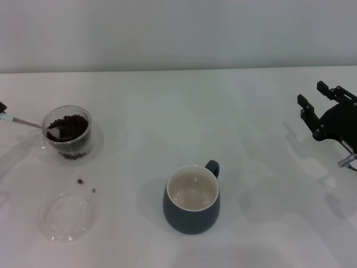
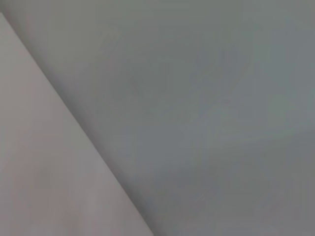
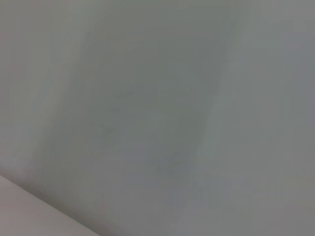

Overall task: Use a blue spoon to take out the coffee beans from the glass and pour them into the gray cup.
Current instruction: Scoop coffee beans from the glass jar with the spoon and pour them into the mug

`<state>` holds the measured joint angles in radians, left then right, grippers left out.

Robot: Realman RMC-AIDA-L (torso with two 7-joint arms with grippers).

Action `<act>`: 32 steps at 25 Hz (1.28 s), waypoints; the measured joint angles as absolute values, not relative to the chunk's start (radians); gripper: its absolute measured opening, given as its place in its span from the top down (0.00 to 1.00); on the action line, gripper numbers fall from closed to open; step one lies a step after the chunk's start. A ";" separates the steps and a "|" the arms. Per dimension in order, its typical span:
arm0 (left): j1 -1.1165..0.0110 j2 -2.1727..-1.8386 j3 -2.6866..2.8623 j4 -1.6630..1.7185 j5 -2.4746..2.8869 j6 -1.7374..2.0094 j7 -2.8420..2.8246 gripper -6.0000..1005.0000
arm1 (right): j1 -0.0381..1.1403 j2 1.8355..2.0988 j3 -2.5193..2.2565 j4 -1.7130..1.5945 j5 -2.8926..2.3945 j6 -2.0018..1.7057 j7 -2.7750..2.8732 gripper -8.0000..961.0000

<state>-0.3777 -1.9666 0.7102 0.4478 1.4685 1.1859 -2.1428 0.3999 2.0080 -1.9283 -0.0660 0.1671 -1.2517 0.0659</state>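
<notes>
We find the blue spoon [image 1: 25, 123] lying nearly level, its long axis running from 9 o'clock toward 3 o'clock: the pale handle end sits at the far left edge of the head view and the bowl is sunk among the coffee beans [image 1: 68, 127] inside the glass [image 1: 68, 134]. Only a dark sliver of the left hand [image 1: 2, 107] shows at that edge, right at the handle end, so we cannot tell whether it is clamped on the spoon. The gray cup [image 1: 192, 200] stands well apart from the glass, at about 4 o'clock from it, its loop handle turned to 1 o'clock and its cream inside bare. We judge the coming move to be a lift out of the glass and a carry along that line to the cup; the tabletop [image 1: 167, 111] between them is open. A flat clear dish [image 1: 66, 216] sits at 6 o'clock from the glass, with two stray beans [image 1: 81, 181] between them, off the carrying path. The right hand [image 1: 323, 114] hangs at 3 o'clock near the right edge, fingers apart, holding nothing, far from both vessels. Both wrist views show only blank surface.
</notes>
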 joint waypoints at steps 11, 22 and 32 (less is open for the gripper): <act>-0.343 -1.966 0.710 0.447 1.421 1.230 -2.131 0.87 | 0.401 2.008 -1.930 -0.066 0.167 -1.240 0.061 0.51; -0.388 -1.970 0.725 0.446 1.431 1.267 -2.117 0.86 | 0.409 2.008 -1.925 -0.066 0.167 -1.243 0.060 0.51; -0.478 -1.972 0.759 0.409 1.476 1.272 -2.123 0.87 | 0.403 2.009 -1.922 -0.080 0.171 -1.249 0.063 0.51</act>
<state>-0.4784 -1.9719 0.7594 0.4088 1.4756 1.2717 -2.1235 0.4025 2.0093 -1.9218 -0.0802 0.1712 -1.2493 0.0632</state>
